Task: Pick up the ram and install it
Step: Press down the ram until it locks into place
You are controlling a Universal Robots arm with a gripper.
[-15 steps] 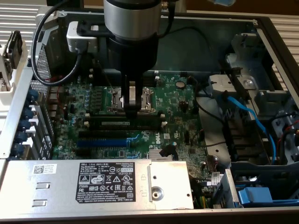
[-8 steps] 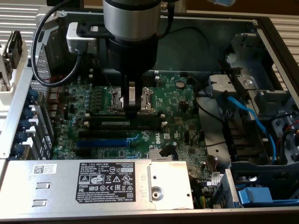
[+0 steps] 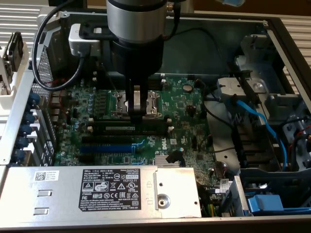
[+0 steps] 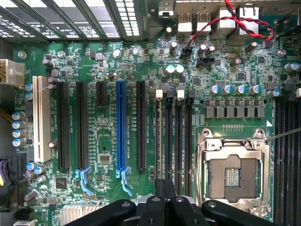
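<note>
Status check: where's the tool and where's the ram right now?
Tool shut, down over the black memory slots beside the CPU socket. Ram lying along one of those slots, right under the tool. Nothing in the way.

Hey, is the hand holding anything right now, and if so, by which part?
Nothing looks held: the shut hand points down close by the middle of the ram.

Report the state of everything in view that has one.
hand: shut, tips down at the memory slots.
ram: lying along a black memory slot, free of the hand; seating unclear.
CPU socket: empty, frame down.
blue slot: empty.
computer case: open.
</note>
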